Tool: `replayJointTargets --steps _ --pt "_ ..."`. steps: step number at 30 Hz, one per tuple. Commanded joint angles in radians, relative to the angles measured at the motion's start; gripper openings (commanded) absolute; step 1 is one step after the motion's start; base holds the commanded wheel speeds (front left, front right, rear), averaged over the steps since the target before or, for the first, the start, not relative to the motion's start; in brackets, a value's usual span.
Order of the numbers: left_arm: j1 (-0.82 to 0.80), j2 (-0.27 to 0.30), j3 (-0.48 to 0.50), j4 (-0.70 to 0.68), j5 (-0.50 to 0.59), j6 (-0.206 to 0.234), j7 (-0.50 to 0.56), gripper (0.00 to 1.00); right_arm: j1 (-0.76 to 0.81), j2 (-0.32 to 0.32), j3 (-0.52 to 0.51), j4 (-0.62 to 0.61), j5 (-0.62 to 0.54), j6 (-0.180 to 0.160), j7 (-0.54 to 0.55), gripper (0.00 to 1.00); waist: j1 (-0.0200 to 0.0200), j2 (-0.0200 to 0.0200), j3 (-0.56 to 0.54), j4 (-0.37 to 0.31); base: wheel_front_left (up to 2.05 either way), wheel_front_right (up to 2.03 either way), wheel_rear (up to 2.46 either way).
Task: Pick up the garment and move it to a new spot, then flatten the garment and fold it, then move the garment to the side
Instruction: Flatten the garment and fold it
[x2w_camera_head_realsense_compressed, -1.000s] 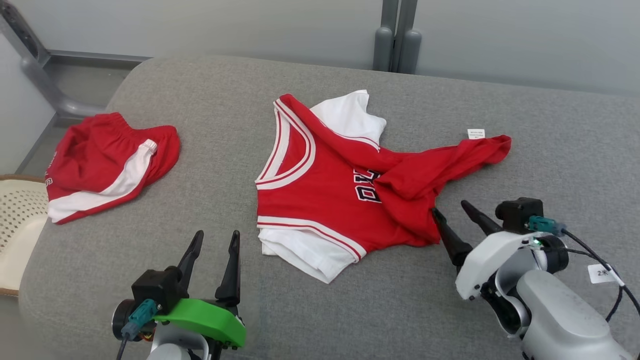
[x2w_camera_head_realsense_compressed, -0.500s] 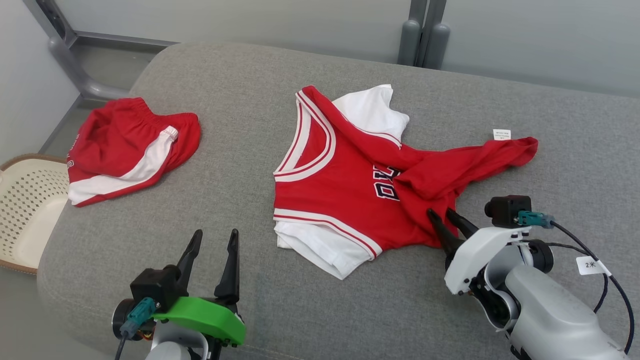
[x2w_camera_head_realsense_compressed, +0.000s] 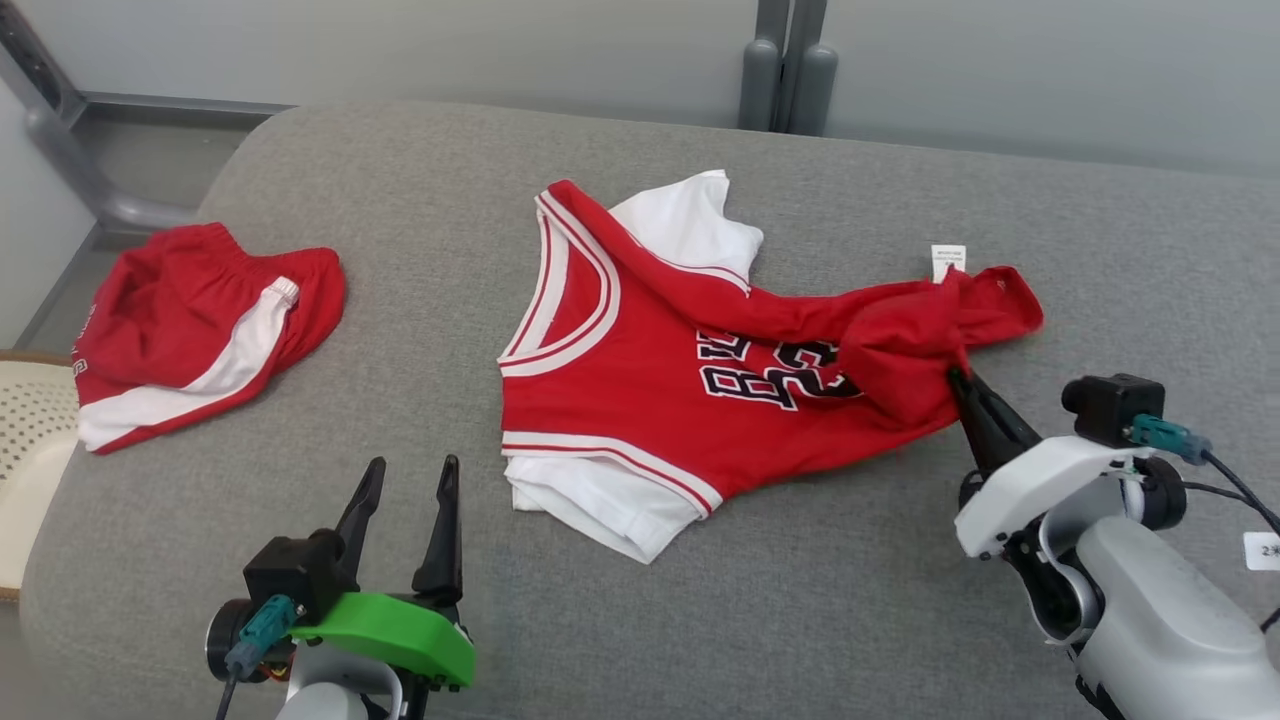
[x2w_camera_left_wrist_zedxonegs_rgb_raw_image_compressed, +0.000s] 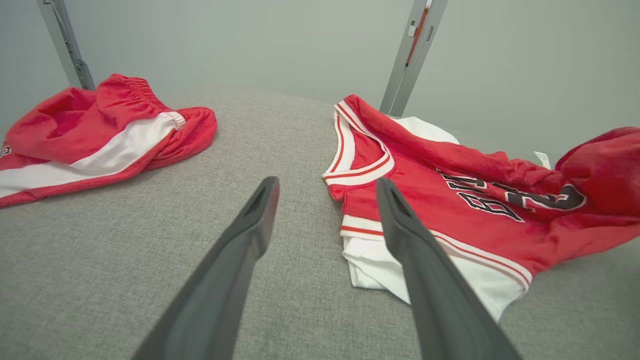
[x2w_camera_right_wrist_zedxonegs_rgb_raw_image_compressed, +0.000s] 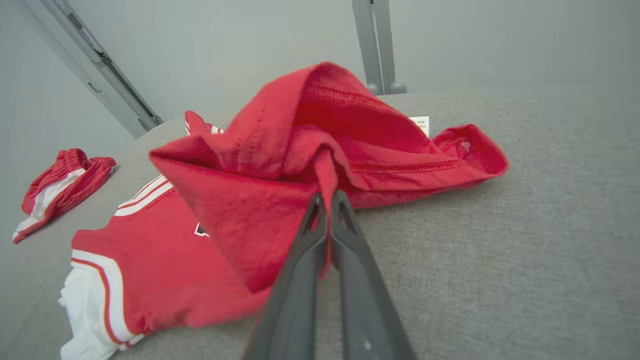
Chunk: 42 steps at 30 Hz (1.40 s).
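1. A red basketball jersey (x2w_camera_head_realsense_compressed: 640, 370) with white trim and black numbers lies near the middle of the grey padded surface (x2w_camera_head_realsense_compressed: 420, 250), with its neck opening to the left and its hem to the right
2. White fabric shows beneath the red at the jersey's far edge and at its near left corner; I cannot tell whether it is a sleeve layer or a lining
3. The right end of the jersey is bunched and lifted into a loose fold, and a small white label (x2w_camera_head_realsense_compressed: 948, 260) sticks out at its far right edge
4. The right gripper (x2w_camera_head_realsense_compressed: 962, 385) is at the near side of that fold, its two dark fingers pressed together and pinching a ridge of the red cloth
5. In the right wrist view the gripper (x2w_camera_right_wrist_zedxonegs_rgb_raw_image_compressed: 327, 197) has the pinched jersey (x2w_camera_right_wrist_zedxonegs_rgb_raw_image_compressed: 280, 165) rising over its tips, off the padding
6. The left gripper (x2w_camera_head_realsense_compressed: 405, 490) hangs over the near left part of the surface, fingers spread wide with nothing between them, pointing toward the far side
7. In the left wrist view the left gripper (x2w_camera_left_wrist_zedxonegs_rgb_raw_image_compressed: 326, 184) is near the jersey's (x2w_camera_left_wrist_zedxonegs_rgb_raw_image_compressed: 450, 200) left edge but not touching it
8. Red shorts (x2w_camera_head_realsense_compressed: 190, 330) with a white side stripe lie crumpled at the far left, well apart from the jersey
9. A cream perforated basket (x2w_camera_head_realsense_compressed: 30, 440) sits beyond the surface's left end
10. Grey metal posts (x2w_camera_head_realsense_compressed: 785, 70) stand behind the far edge, against a pale wall
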Motion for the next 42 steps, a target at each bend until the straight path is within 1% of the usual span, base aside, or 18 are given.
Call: replayJointTargets --steps 1,6,10,16,20,21,22,23,25,28,32,35,38,42 --pt "0.008 0.008 0.0 -0.005 -0.002 0.002 -0.003 1.0 0.032 -0.01 -0.036 -0.031 -0.023 0.0 -0.007 0.0 0.0 0.0 -0.012 -0.045 0.0 0.0 0.0" --pt "0.014 0.012 -0.002 -0.012 -0.004 0.007 0.001 1.0 0.132 -0.01 -0.15 -0.129 -0.09 0.0 -0.007 0.0 0.0 0.0 -0.016 -0.107 0.0 0.0 0.0" --pt "0.017 0.019 -0.001 -0.019 -0.006 0.009 0.003 1.0 0.211 -0.003 -0.231 -0.176 -0.131 0.0 0.002 0.0 0.0 0.0 -0.014 -0.155 0.0 0.0 0.0" --pt "0.007 0.022 -0.005 -0.026 -0.01 0.01 0.005 1.0 0.31 0.062 -0.378 -0.225 -0.166 0.0 0.103 0.0 0.0 0.0 0.001 -0.218 0.0 0.0 0.0" --pt "-0.007 0.025 -0.007 -0.028 -0.011 0.011 0.005 1.0 0.366 0.109 -0.452 -0.261 -0.183 0.0 0.205 0.0 0.0 0.0 0.016 -0.241 0.0 0.0 0.0" --pt "-0.01 0.027 -0.008 -0.028 -0.01 0.013 0.004 1.0 0.382 0.117 -0.469 -0.272 -0.198 0.0 0.241 0.18 0.0 0.0 0.02 -0.245 0.0 0.0 0.0" --pt "-0.012 0.027 -0.009 -0.029 -0.01 0.013 0.004 1.0 0.388 0.123 -0.483 -0.287 -0.208 0.0 0.259 0.45 0.0 0.0 0.024 -0.248 0.0 0.0 0.0" --pt "-0.015 0.028 -0.009 -0.029 -0.01 0.013 0.004 1.0 0.391 0.133 -0.501 -0.309 -0.218 0.0 0.278 1.0 0.0 0.0 0.028 -0.251 0.0 0.0 0.0" --pt "-0.021 0.03 -0.011 -0.028 -0.011 0.011 0.004 1.0 0.405 0.15 -0.521 -0.35 -0.235 0.0 0.306 1.0 0.0 0.0 0.033 -0.253 0.0 0.0 0.0" --pt "-0.027 0.033 -0.011 -0.025 -0.012 0.008 0.003 1.0 0.414 0.163 -0.545 -0.433 -0.25 0.0 0.314 1.0 0.0 0.0 0.034 -0.251 0.0 0.0 0.0" --pt "-0.027 0.036 -0.013 -0.022 -0.013 0.011 0.002 1.0 0.419 0.165 -0.572 -0.542 -0.272 0.0 0.291 1.0 0.0 0.0 0.027 -0.238 0.0 0.0 0.0" --pt "-0.027 0.037 -0.017 -0.019 -0.014 0.011 0.003 1.0 0.409 0.162 -0.59 -0.601 -0.301 0.0 0.239 1.0 0.0 0.0 0.019 -0.224 0.0 0.0 0.0" --pt "-0.027 0.036 -0.022 -0.02 -0.014 0.013 0.008 1.0 0.395 0.161 -0.596 -0.62 -0.324 0.0 0.177 1.0 0.0 0.0 0.014 -0.212 0.0 0.0 0.0" --pt "-0.026 0.035 -0.032 -0.021 -0.014 0.013 0.014 1.0 0.384 0.164 -0.579 -0.595 -0.338 0.0 0.116 1.0 0.0 0.0 0.007 -0.2 0.0 0.0 0.0"
